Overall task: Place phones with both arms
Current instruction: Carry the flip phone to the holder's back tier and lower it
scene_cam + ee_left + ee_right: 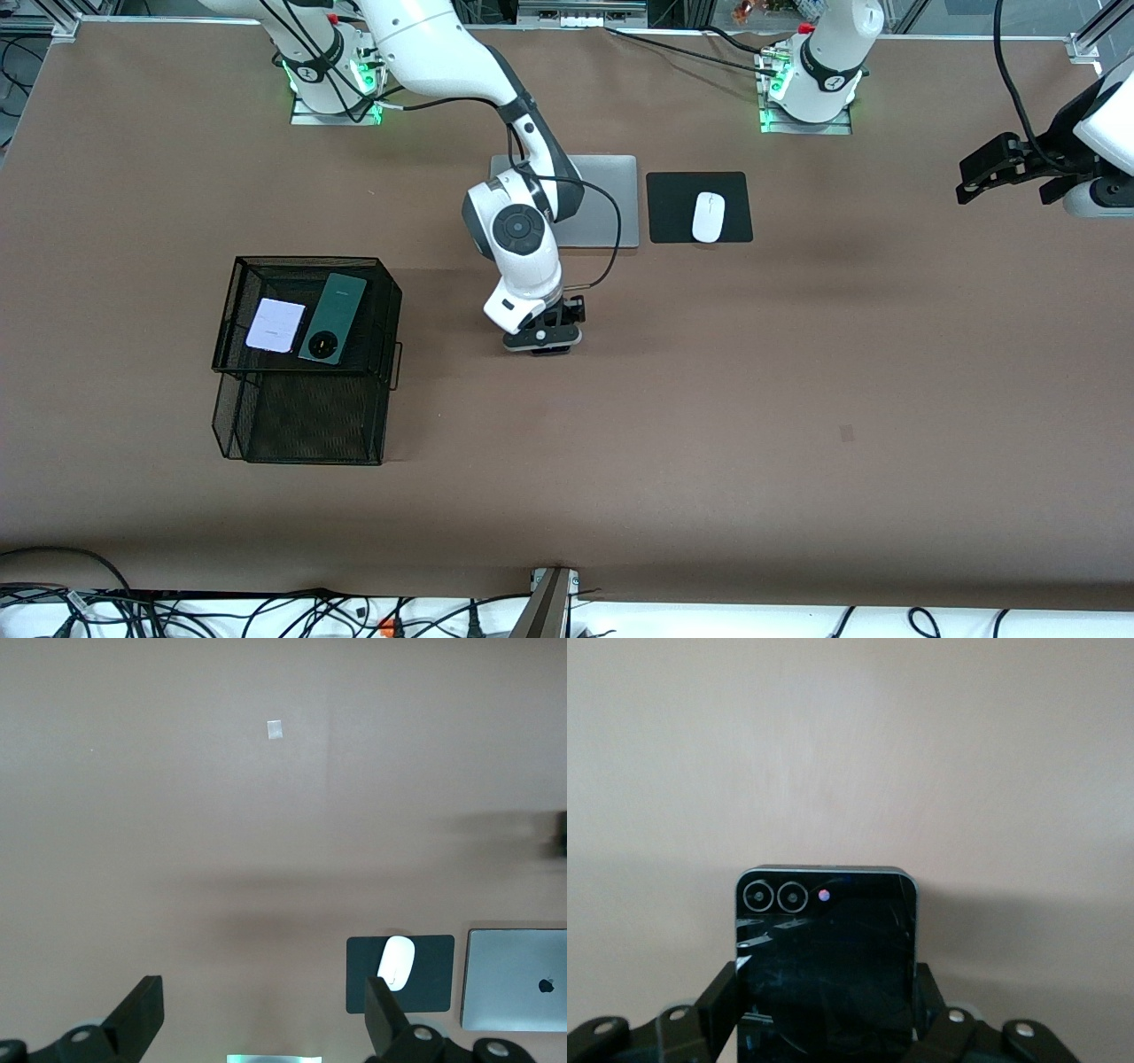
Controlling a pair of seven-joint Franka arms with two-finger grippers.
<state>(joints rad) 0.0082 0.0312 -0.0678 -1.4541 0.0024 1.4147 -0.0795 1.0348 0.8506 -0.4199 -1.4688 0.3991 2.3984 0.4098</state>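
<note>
The small squarish black phone [824,948], with two camera rings, sits between the fingers of my right gripper [826,992], which is shut on its sides. In the front view that gripper [542,341] is low at the table's middle and hides the phone. A white-pink phone [275,325] and a taller dark green phone [332,306] lie side by side in the upper tier of a black wire basket [306,266]. My left gripper [970,182] waits open and empty in the air at the left arm's end of the table; the left wrist view shows its fingers [142,1019] wide apart over bare table.
A grey laptop [611,199] lies near the robots' bases, partly covered by the right arm. Beside it a white mouse [708,216] rests on a black pad [673,208]. The basket's lower tier [301,425] projects toward the front camera. A small pale mark [275,729] is on the tabletop.
</note>
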